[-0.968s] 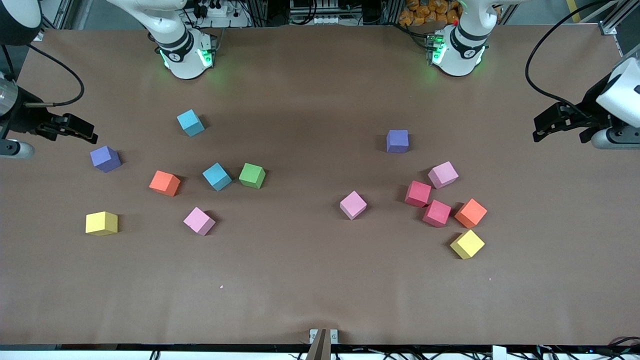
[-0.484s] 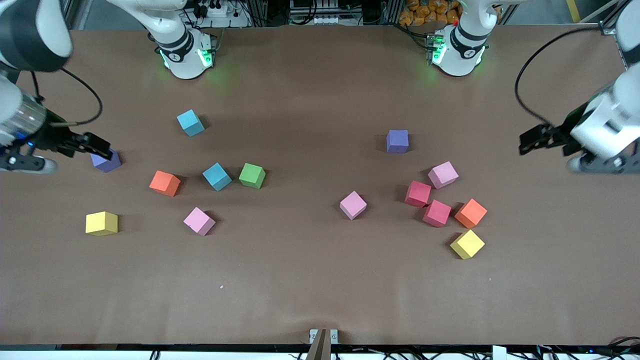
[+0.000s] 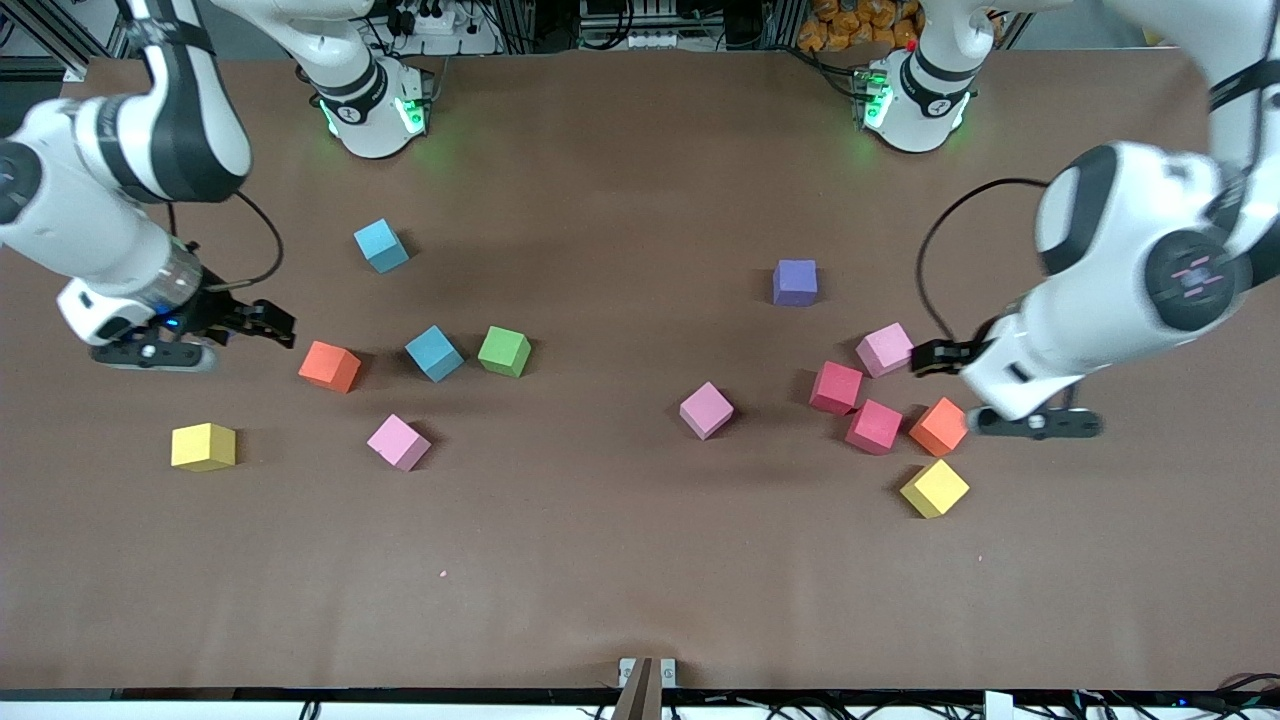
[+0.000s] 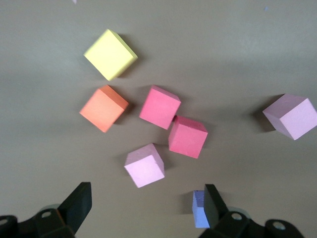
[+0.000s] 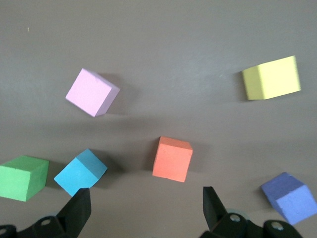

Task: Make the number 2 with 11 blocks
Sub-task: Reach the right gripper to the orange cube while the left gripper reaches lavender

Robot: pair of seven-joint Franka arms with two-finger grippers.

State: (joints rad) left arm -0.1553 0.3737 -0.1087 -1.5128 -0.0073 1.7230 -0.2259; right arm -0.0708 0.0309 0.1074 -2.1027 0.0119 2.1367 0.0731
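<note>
The blocks lie scattered in two loose groups, and no number 2 is in view. My left gripper (image 3: 935,357) (image 4: 147,203) hangs open over bare table beside a pink block (image 3: 885,349) (image 4: 144,165). Close by are two crimson blocks (image 3: 836,387) (image 3: 873,426), an orange one (image 3: 939,426), a yellow one (image 3: 934,488) and a purple one (image 3: 795,282). My right gripper (image 3: 258,325) (image 5: 146,203) is open and empty beside another orange block (image 3: 329,366) (image 5: 172,158). A cyan block (image 3: 434,352), a green block (image 3: 504,351) and a pink block (image 3: 398,442) sit around it.
A lone pink block (image 3: 706,410) sits mid-table. A second cyan block (image 3: 380,245) lies toward the right arm's base, and a yellow block (image 3: 203,446) at that end. Another purple block (image 5: 290,197) shows only in the right wrist view. The arm bases (image 3: 368,110) stand along the table's edge.
Both arms have swung in from the table's ends toward the blocks. The right arm now covers the purple block at its end in the front view. No block has moved.
</note>
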